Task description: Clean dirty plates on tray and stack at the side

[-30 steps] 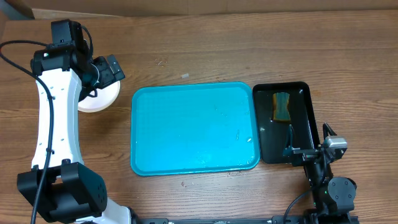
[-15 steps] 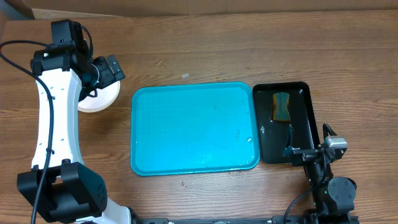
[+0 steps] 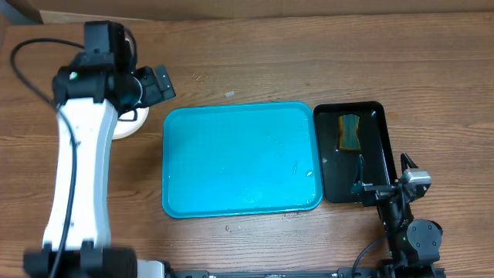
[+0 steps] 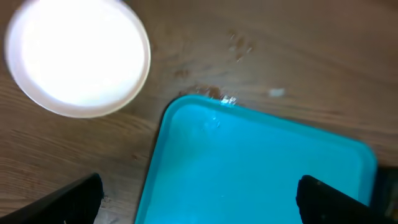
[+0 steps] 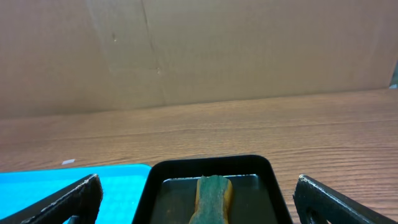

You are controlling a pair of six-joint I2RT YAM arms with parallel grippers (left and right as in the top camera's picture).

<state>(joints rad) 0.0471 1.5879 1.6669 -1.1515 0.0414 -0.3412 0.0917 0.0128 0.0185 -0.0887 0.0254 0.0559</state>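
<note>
Turquoise plastic lies bare: the tray [image 3: 241, 158] carries no plates, only a few faint specks. Just off its far-left corner, on the wooden table [image 3: 309, 69], sits a white plate [image 4: 78, 57]. No smear shows on its face, and whether others lie stacked beneath it cannot be told. The left gripper [image 4: 199, 202] hovers over that corner with its jaws wide apart, holding nothing. The right gripper [image 5: 204, 208] is likewise spread and empty, facing the sponge [image 5: 213, 194] that rests in the black tray [image 3: 380, 154]. The job looks unfinished, with the plate still off the tray.
</note>
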